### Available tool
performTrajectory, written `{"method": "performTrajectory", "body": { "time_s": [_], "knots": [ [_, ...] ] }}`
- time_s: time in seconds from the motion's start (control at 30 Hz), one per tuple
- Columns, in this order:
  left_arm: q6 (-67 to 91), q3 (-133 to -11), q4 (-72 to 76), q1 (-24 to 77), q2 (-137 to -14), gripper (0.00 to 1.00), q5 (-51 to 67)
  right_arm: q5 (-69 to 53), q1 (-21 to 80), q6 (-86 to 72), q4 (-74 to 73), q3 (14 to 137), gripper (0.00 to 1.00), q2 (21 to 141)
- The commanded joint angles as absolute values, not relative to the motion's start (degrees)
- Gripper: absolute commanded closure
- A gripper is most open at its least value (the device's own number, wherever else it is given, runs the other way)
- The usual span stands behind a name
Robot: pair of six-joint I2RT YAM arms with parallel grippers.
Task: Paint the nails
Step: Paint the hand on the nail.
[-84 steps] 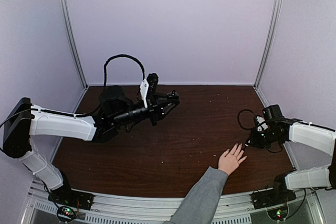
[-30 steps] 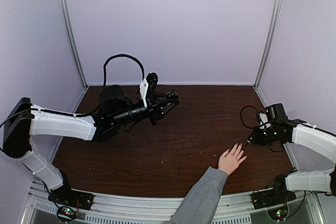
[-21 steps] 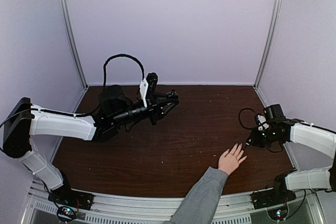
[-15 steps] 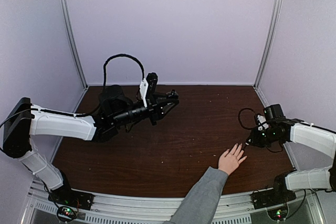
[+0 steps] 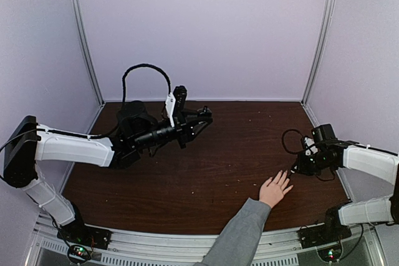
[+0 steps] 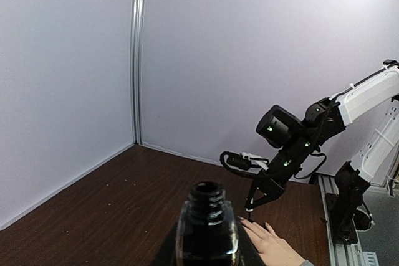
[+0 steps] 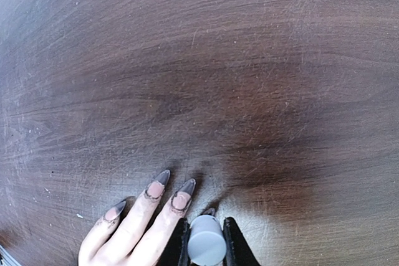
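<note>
While my right gripper (image 7: 206, 242) pinches the brush cap (image 7: 206, 250), the nails (image 7: 181, 200) sit at its 11 o'clock; left gripper (image 6: 207, 257) holds the bottle (image 6: 207, 216).

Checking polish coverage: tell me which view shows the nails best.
Right wrist view: three pointed nails show close up, dark at tips and edges. Top view shows the hand small, nails indistinct; left wrist view, only far off.
</note>
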State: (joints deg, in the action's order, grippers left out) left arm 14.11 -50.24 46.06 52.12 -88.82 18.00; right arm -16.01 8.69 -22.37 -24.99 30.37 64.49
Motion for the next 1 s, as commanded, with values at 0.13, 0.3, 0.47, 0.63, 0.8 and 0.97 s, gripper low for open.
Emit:
{"method": "performTrajectory", "body": {
  "time_s": [0.13, 0.3, 0.47, 0.63, 0.8, 0.97],
  "knots": [
    [14.6, -49.8, 49.9, 51.6, -88.6, 1.0, 17.8, -14.2, 8.9, -22.3, -24.4, 30.4, 1.0, 65.2],
    [14.6, -49.8, 49.9, 51.6, -88.6, 1.0, 17.7, -13.5, 8.9, -22.3, -24.7, 30.5, 1.0, 65.3],
    [14.6, -49.8, 49.9, 51.6, -88.6, 1.0, 17.8, -13.3, 8.9, -22.3, -24.7, 30.5, 1.0, 65.2],
    [14.6, -49.8, 50.0, 51.6, -88.6, 1.0, 17.7, -12.9, 8.9, -22.4, -24.4, 30.3, 1.0, 65.2],
    [14.7, -49.7, 49.9, 51.6, -88.6, 1.0, 17.7, -12.8, 8.9, -22.4, -24.3, 30.3, 1.0, 65.2],
    [14.6, -49.7, 49.9, 51.5, -88.5, 1.0, 17.6, -12.8, 8.9, -22.4, -24.2, 30.2, 1.0, 65.2]
  ]
}}
